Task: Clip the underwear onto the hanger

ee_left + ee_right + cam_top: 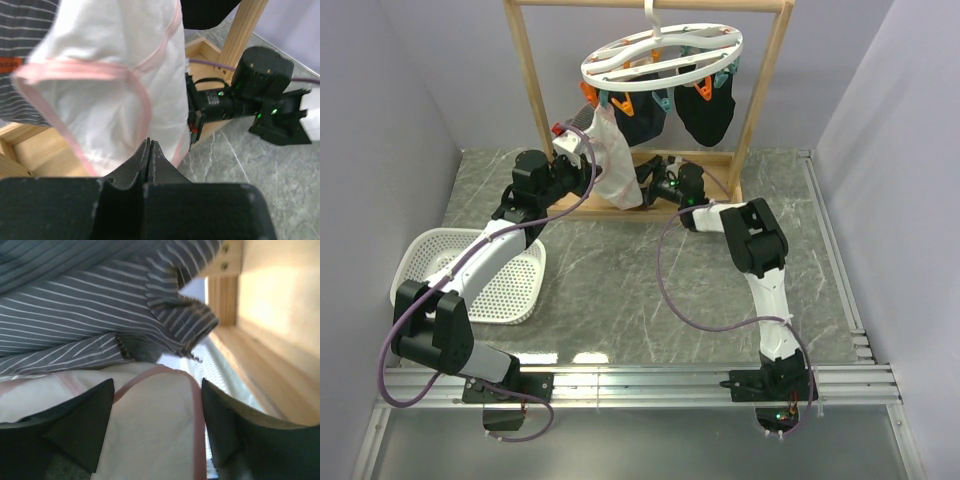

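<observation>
Underwear hangs below the left end of the hanger. Its top corner runs up to a teal clip there and looks caught in it, though the bite itself is too small to confirm. The rest droops in one long fold, so the judgement is one corner clipped and the second waistband corner not yet pegged. Left fingers are pressed fully together with their tips against the lower part of the white fabric; whether a fold is pinched between them cannot be told. Right fingers stand wide apart below the hanger, with a pink-trimmed edge lying between them and nothing gripped. Room is tight under the hanger. The wooden frame posts flank it, and its bottom rail sits just beside the right fingers. A striped cloth and dark garments hang close by from other clips. Open table lies on the near side of the hanger, the likely direction for backing out. Snagging neighbouring cloth is the main risk.
</observation>
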`<control>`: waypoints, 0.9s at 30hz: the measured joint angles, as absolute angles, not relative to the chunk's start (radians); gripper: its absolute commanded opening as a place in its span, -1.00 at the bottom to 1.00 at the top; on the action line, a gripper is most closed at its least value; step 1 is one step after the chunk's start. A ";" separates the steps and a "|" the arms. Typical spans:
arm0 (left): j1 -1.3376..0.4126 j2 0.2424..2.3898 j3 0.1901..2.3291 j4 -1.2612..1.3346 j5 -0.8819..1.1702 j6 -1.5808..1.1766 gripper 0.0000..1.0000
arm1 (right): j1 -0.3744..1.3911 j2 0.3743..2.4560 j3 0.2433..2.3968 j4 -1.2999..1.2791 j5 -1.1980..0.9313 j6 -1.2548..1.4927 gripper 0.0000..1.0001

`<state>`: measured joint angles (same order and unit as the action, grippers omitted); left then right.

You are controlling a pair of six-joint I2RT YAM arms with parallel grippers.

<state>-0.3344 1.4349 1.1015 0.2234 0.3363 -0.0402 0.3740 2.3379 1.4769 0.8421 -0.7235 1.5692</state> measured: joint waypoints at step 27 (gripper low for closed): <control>-0.440 1.282 1.004 0.182 0.448 -0.276 -0.09 | 0.331 1.803 1.050 1.055 -0.815 1.400 -1.00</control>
